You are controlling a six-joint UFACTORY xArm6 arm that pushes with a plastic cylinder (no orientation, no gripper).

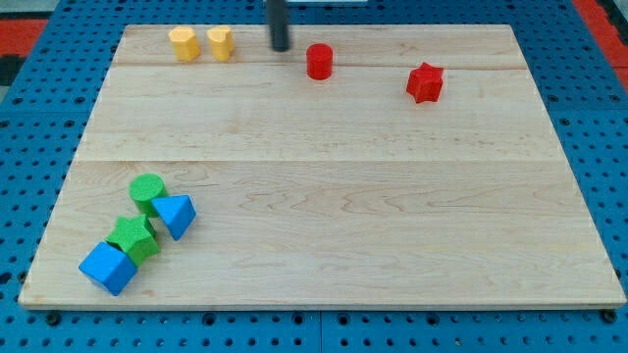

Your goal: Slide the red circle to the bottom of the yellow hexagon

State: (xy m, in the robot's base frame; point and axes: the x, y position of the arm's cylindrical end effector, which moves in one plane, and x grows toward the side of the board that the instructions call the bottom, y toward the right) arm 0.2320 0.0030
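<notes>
While the red circle (319, 61) sits top centre, my tip (281, 47), a bare rod grasping nothing, just left of it, yellow hexagon (183, 43) far upper left.

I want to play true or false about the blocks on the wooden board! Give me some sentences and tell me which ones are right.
1. The red circle touches the yellow hexagon. False: they are apart, with another yellow block and my tip between them.
2. My tip is on the view's left of the red circle, not touching it. True.
3. The red star is at the view's bottom left. False: it sits near the view's top right.
4. The green circle is close beside the blue triangle. True.
5. The two yellow blocks sit side by side near the view's top edge of the board. True.
6. The blue cube is next to the red star. False: it is at the view's bottom left, beside a green block.
</notes>
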